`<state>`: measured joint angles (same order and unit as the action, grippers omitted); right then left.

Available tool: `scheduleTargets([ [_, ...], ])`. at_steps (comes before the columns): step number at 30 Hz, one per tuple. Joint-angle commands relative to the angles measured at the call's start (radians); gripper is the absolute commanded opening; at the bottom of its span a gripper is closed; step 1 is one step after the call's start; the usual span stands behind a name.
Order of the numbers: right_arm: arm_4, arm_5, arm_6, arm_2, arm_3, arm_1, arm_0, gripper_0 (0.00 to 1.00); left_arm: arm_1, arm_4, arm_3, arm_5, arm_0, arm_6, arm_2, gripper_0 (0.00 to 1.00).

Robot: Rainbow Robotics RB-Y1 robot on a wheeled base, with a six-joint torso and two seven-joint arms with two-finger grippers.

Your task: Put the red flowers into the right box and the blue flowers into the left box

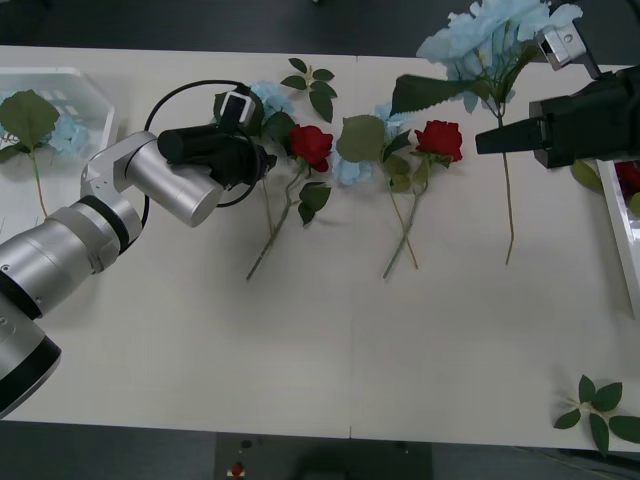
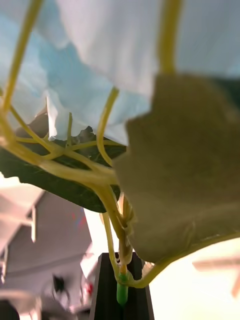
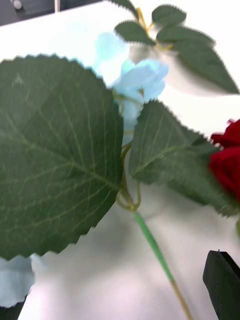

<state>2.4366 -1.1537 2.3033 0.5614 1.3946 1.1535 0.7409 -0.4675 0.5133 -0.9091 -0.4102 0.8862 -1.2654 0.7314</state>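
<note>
My right gripper (image 1: 484, 141) is shut on the thin stem of a blue flower (image 1: 497, 30), held off the table at the far right; in the right wrist view the black fingers (image 2: 107, 295) pinch its green stem (image 2: 121, 294). My left gripper (image 1: 262, 150) hovers open over a second blue flower (image 3: 135, 80), whose stem (image 3: 155, 250) runs between the fingers (image 3: 222, 282). Two red flowers (image 1: 312, 145) (image 1: 440, 138) lie mid-table, with a third blue flower (image 1: 350, 168) between them. Another red flower (image 1: 628, 176) lies in the right box (image 1: 618, 235). The left box (image 1: 85, 85) holds a blue flower (image 1: 66, 135).
Loose green leaf sprigs lie at the near right corner (image 1: 600, 410) and at the back by the blue flower (image 1: 312, 85). The near half of the white table (image 1: 300, 350) is bare. A large dark leaf (image 3: 55, 150) hangs close to the left wrist camera.
</note>
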Motion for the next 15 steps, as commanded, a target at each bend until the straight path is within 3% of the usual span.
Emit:
scheduleTargets([
  [1,0.094,0.074,0.019,-0.02,0.061,0.012,0.015,0.0,-0.034,0.051,-0.063,-0.029,0.02,0.024,-0.015,1.0],
  [15,0.125,0.42,-0.002,-0.02,0.322,0.011,-0.077,0.0,-0.023,0.039,-0.03,-0.027,0.031,0.027,0.023,1.0],
])
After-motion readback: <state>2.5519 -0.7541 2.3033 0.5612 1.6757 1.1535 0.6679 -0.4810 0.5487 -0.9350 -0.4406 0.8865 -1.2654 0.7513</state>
